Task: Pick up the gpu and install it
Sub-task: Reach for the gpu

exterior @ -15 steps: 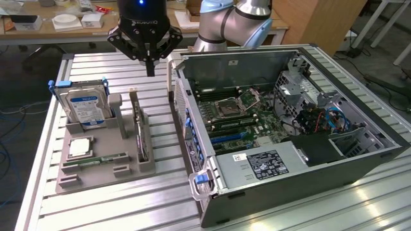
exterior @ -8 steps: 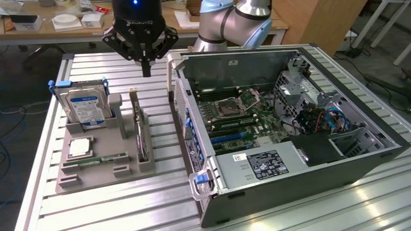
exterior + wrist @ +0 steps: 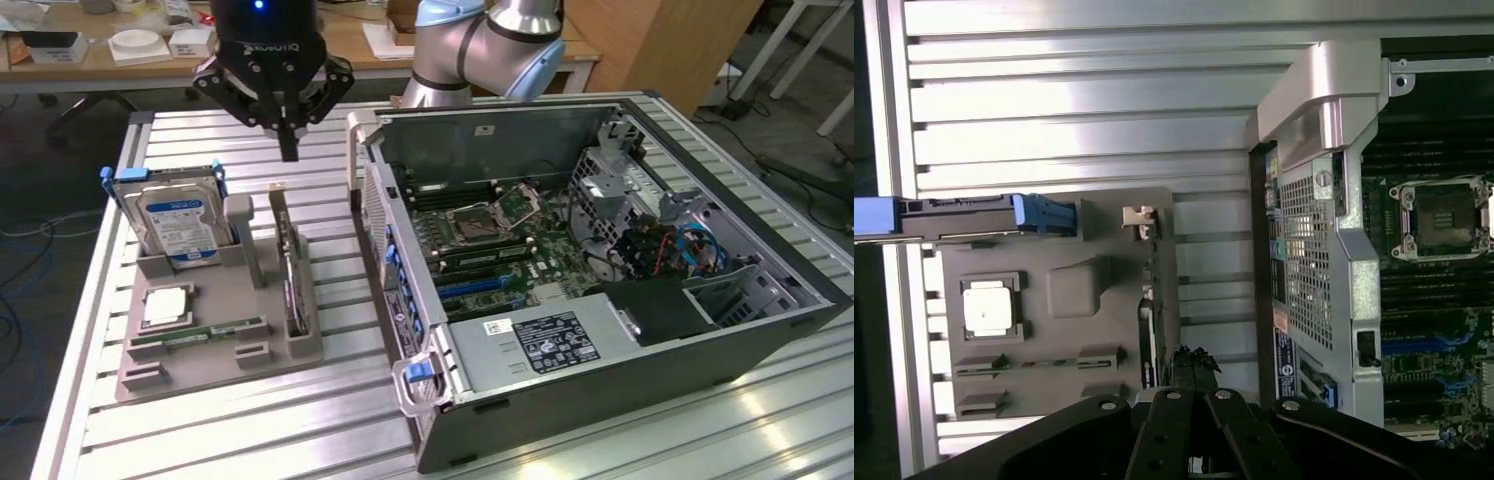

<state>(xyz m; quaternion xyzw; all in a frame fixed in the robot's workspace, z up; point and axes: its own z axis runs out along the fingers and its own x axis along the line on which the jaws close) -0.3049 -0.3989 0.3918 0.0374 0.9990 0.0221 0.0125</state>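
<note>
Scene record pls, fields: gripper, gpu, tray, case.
gripper: gripper shut, empty, hovering just above one end of the gpu
gpu: gpu standing on edge in its slot, not picked up
tray: grey holder tray also carries hard drive, CPU, RAM stick
case: PC case open on the exterior view's right, motherboard exposed

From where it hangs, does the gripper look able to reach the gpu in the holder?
Probably yes: the gripper, shut, hangs above the gpu, which stands on edge in the gray holder with nothing over its top.
</note>
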